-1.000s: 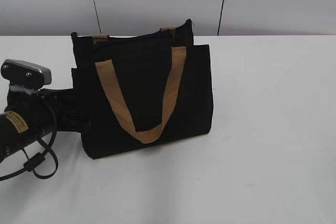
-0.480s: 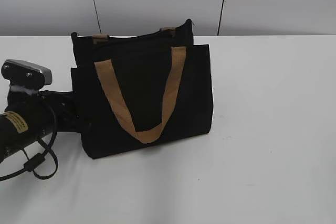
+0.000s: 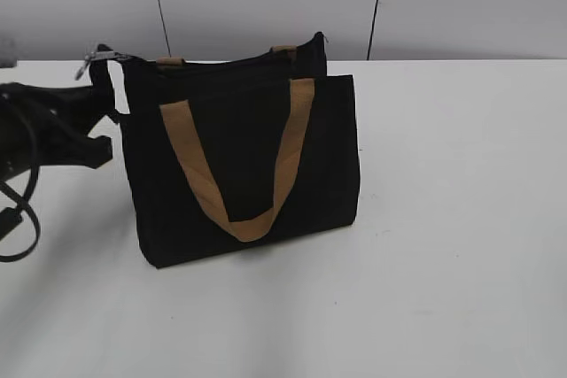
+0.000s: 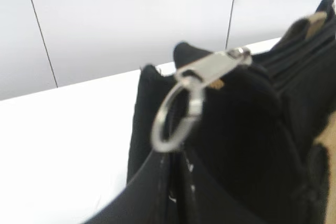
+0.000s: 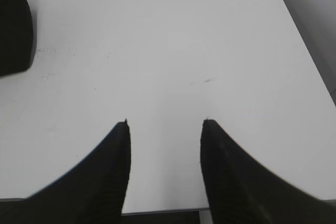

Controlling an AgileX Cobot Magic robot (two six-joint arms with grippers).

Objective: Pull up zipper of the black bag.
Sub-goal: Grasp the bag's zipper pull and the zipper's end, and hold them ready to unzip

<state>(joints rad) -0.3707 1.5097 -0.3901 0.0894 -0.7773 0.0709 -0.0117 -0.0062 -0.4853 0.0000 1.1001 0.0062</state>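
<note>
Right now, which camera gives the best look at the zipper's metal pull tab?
The left wrist view: the pull tab fills the centre, silvery with a ring hanging at the black bag's corner, though slightly blurred. The exterior view shows it only as a tiny glint at the bag's upper left corner. The right wrist view misses it entirely.

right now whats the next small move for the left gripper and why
Probably ease the left gripper along the zipper to draw the pull tab with it. The tab sits at the bag's left top corner, and the gripper appears to be holding it.
</note>
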